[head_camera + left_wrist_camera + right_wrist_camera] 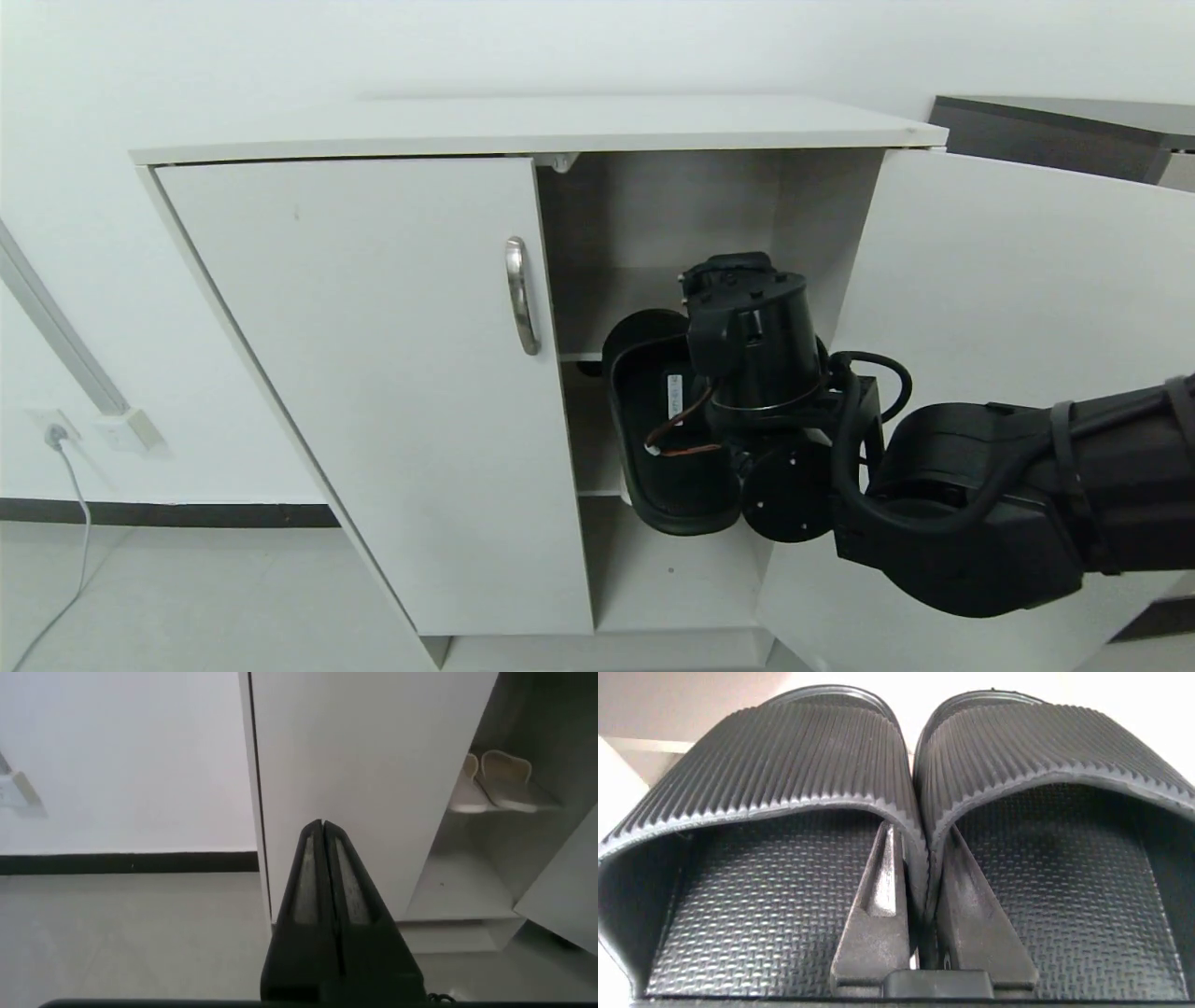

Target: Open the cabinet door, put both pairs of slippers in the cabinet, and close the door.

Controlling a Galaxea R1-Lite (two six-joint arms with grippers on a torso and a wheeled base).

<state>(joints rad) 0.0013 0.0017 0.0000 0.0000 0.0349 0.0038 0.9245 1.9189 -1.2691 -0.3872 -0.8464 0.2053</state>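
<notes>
At the mouth of the cabinet (560, 121), beside its closed left door (373, 373), the right gripper (920, 835) pinches the black slippers (667, 439) by their adjoining inner walls, one finger inside each. Beige slippers (491, 775) already sit on the lower shelf (509, 808). Best to carry the black pair level and deep over the free shelf above, soles flat, before letting go, so no heel overhangs the front edge and blocks the open door (1008, 308). Left gripper (322, 831) hangs pressed together, outside the cabinet
</notes>
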